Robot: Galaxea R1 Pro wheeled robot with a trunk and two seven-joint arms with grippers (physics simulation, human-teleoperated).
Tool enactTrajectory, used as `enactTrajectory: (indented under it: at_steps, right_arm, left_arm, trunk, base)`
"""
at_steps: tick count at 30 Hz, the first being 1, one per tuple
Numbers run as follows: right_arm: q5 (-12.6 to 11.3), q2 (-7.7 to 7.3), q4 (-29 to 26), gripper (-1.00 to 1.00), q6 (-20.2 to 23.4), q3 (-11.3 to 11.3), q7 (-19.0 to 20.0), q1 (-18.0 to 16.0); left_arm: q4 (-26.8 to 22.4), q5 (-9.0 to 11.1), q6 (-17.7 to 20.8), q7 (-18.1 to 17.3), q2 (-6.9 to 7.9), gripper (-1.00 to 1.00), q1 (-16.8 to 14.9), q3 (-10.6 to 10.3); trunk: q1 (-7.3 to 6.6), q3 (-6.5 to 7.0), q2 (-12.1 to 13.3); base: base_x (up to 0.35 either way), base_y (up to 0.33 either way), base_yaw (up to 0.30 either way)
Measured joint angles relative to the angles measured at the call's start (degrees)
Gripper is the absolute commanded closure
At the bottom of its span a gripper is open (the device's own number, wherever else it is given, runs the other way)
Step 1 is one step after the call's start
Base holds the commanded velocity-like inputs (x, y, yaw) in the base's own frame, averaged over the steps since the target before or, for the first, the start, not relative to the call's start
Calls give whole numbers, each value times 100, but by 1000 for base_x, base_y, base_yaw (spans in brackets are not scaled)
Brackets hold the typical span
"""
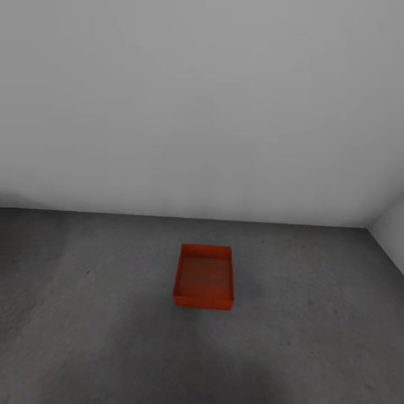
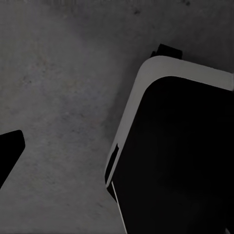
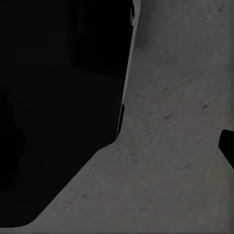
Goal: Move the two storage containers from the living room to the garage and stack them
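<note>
One orange-red storage container [image 1: 203, 278] rests open side up on the dark grey garage floor [image 1: 84, 314], a short way in front of the white wall. It looks empty. In the left wrist view a single dark fingertip [image 2: 9, 153] pokes in at the frame's edge over bare floor. The right wrist view likewise has one dark fingertip [image 3: 227, 146] at its edge. Nothing is held between the fingers of either gripper, and both hang well away from the container.
A plain white wall [image 1: 202, 101] runs across the back and meets a side wall [image 1: 393, 235] at the right corner. My own black base with its grey rim [image 2: 141, 92] fills much of both wrist views, also seen as a dark bulk [image 3: 58, 97].
</note>
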Motion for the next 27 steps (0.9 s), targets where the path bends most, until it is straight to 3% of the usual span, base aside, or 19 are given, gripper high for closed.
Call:
enactTrajectory:
  at_steps: [27]
  right_arm:
    - [9,10,0,-100,-111,8,-111,4]
  left_arm:
    - [1,4,-2,0,0,-100,0,0]
  trunk:
    - [0,241,0]
  base:
    - [0,0,8]
